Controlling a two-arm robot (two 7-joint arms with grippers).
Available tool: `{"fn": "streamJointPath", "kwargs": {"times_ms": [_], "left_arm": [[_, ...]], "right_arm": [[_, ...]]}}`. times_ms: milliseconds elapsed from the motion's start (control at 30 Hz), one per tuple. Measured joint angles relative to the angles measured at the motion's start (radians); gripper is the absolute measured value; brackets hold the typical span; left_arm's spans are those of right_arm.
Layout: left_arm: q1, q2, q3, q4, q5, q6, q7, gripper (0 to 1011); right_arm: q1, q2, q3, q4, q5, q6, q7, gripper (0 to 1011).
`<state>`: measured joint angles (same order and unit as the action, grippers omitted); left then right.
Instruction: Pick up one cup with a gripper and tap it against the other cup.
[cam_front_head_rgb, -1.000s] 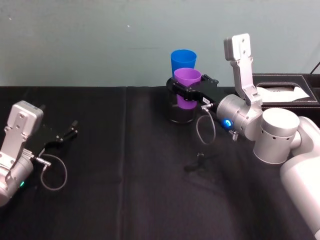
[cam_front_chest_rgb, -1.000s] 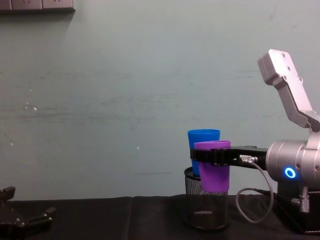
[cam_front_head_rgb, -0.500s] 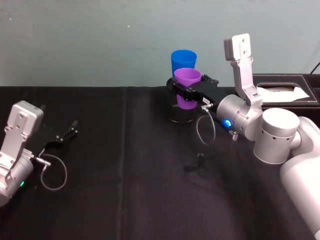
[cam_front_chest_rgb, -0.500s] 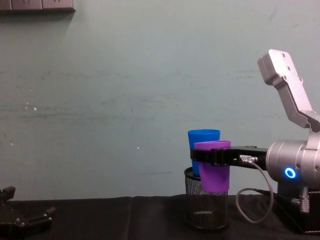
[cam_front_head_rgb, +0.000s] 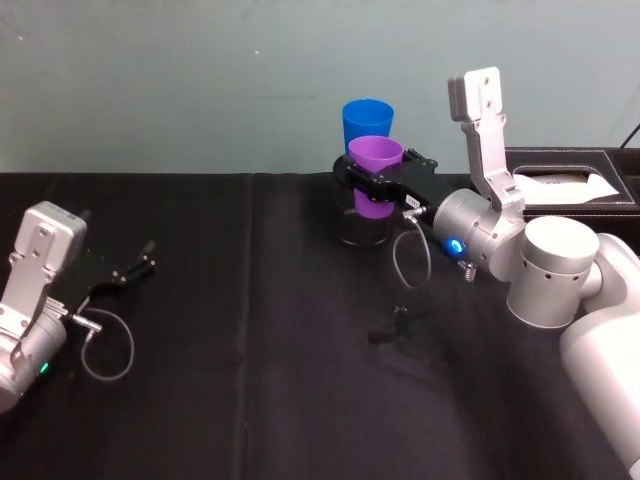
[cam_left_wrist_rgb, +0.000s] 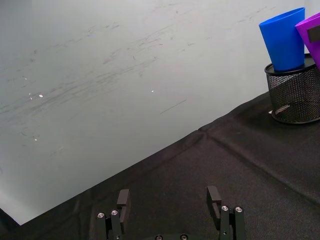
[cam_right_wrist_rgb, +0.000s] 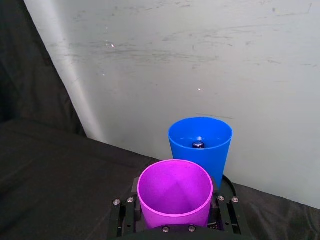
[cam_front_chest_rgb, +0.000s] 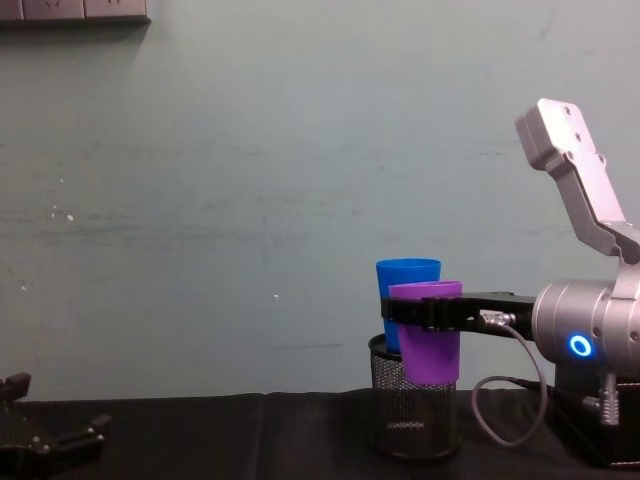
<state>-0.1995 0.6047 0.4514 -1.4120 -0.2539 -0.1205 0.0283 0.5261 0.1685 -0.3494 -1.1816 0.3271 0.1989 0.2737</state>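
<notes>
Nothing has shifted in the past second. On the black worktop (cam_front_head_rgb: 250, 380), the silver right arm (cam_front_head_rgb: 540, 265) reaches to the far centre. There a black mesh pen holder (cam_front_head_rgb: 360, 232) carries the upright blue cup (cam_front_head_rgb: 366, 118). The right claw (cam_front_head_rgb: 375, 188) is clamped around the purple cup (cam_front_head_rgb: 375, 160), held upright just in front of the blue one and partly over the holder; contact between the cups cannot be judged. At near left, the left claw (cam_left_wrist_rgb: 170, 200) rests spread wide.
</notes>
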Motion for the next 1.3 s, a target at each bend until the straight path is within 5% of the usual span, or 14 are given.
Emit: {"fn": "streamJointPath", "kwargs": {"times_ms": [1300], "left_arm": [[0.0, 0.0, 0.0, 0.0, 0.0, 0.0, 0.0, 1000]], "right_arm": [[0.0, 0.0, 0.0, 0.0, 0.0, 0.0, 0.0, 739]]}}
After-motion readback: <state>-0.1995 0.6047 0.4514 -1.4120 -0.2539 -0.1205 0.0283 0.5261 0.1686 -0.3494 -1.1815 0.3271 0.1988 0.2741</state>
